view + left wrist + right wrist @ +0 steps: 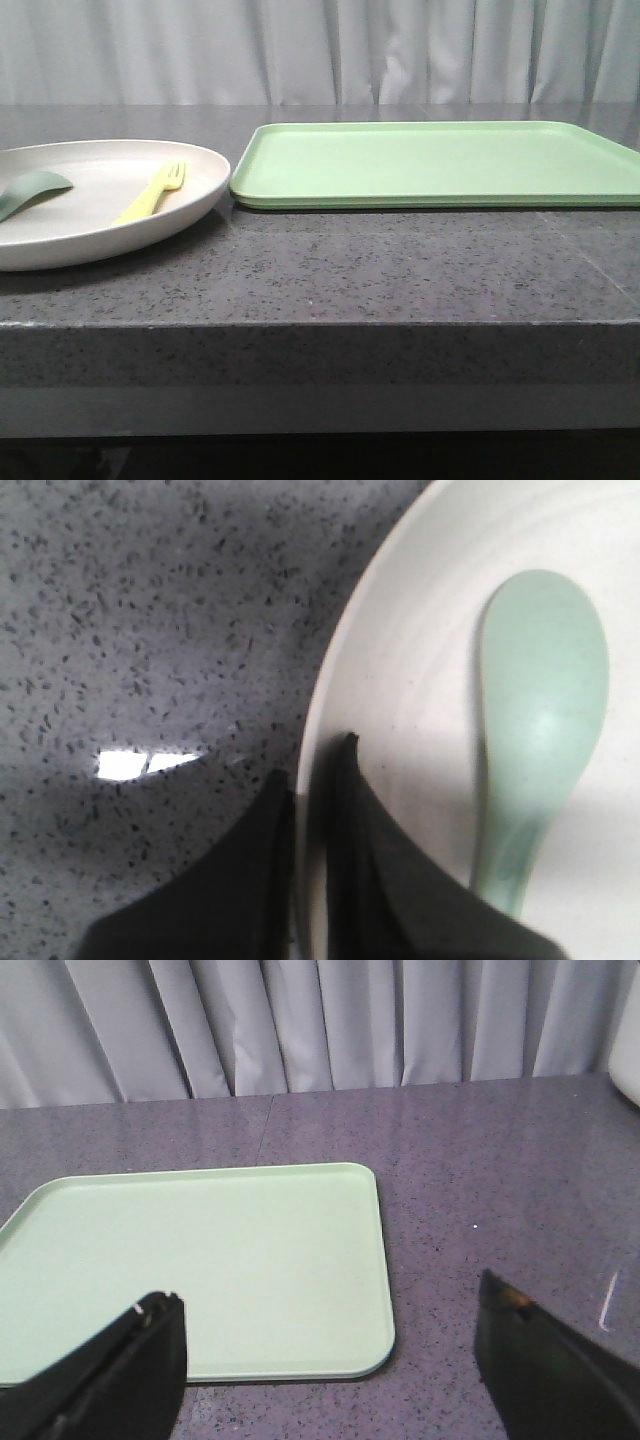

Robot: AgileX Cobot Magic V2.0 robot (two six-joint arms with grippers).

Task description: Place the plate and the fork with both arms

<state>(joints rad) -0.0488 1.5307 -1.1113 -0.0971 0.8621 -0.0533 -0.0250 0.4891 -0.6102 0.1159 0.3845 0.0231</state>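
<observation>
The cream plate [100, 240] sits at the left of the dark speckled table, running out of the front view. The pale yellow fork [150, 193] lies in it, tines toward the tray. In the left wrist view, my left gripper [312, 765] straddles the plate [420, 660] at its rim, one finger outside, one inside, shut on the rim. The fork does not show there. My right gripper [330, 1310] is open above bare table by a corner of the tray, holding nothing. Neither gripper shows in the front view.
A muted green spoon [30, 190] lies in the plate, close to my left fingers [540, 710]. The flat light green tray [440, 160] lies just right of the plate, nothing on it [200, 1260]. The table's front edge [320, 325] runs across the front view.
</observation>
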